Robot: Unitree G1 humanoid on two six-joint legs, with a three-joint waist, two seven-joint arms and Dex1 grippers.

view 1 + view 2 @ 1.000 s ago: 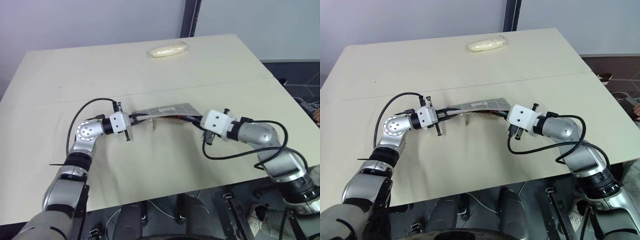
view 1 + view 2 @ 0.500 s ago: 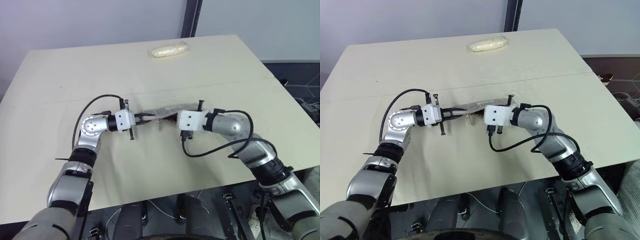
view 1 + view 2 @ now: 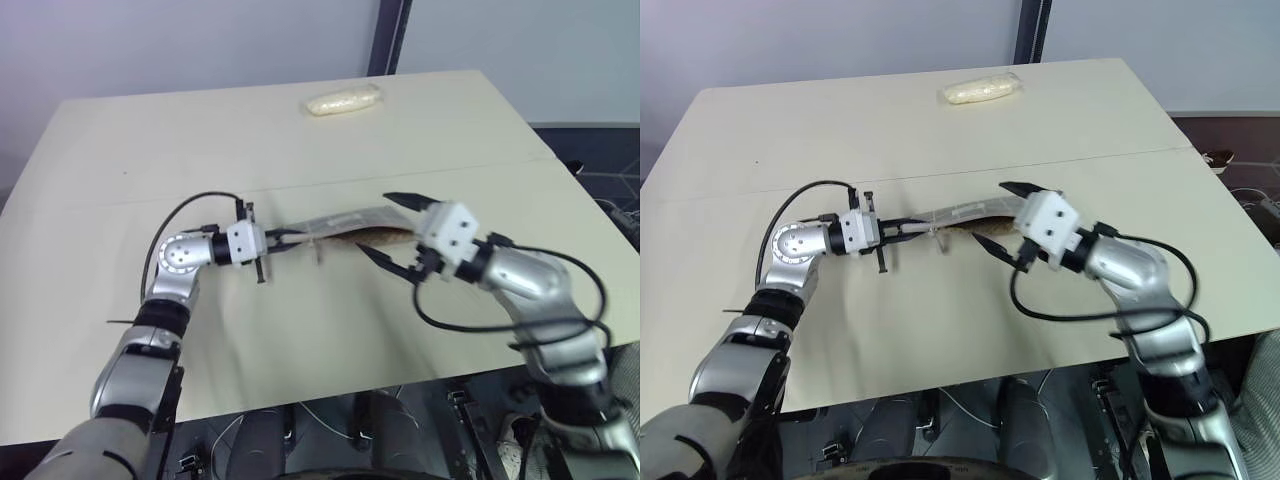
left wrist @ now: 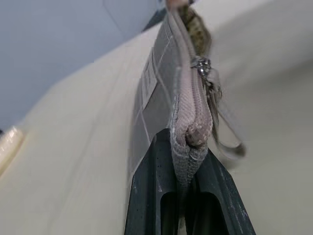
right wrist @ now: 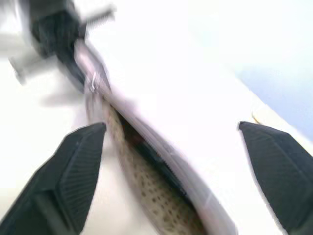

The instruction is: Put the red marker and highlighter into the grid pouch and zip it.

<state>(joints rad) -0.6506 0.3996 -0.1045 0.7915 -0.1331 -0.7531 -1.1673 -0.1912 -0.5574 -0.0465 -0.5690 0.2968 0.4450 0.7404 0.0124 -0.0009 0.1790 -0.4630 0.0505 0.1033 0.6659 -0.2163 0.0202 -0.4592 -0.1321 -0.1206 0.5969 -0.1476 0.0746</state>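
Grid pouch (image 3: 340, 225) is mid-table, held up off the surface at one end, other end sagging toward the right arm. Mouth is open along most of its length: spotted lining shows through the gap, and the zipper pull (image 4: 201, 65) sits close to the left gripper's end, so the zip is barely run, if at all.

Left gripper (image 3: 278, 238) is clamped tight on the pouch's end seam. In its wrist view the fabric edge is pinched between both black fingers (image 4: 146, 196).

Right gripper (image 3: 395, 232) is spread wide with nothing in it, hovering just beside the open end of the pouch, one finger above the fabric and one below. In its wrist view both pads (image 5: 80, 156) stand well apart either side of the opening.

In the right wrist view there's something dark, with a hint of red, inside the mouth (image 5: 142, 147); could be the red marker, but too blurred to call. Can't confirm the highlighter is inside. Neither is lying loose on the table (image 3: 150, 140), so my read is both are loaded.

Cream wrapped packet (image 3: 343, 101) sits at the far edge, well apart, not part of this.

Judgement: loading likely done, zipping left. The right gripper needs to get onto the pull and drag it the length of the mouth while the left anchors the end.
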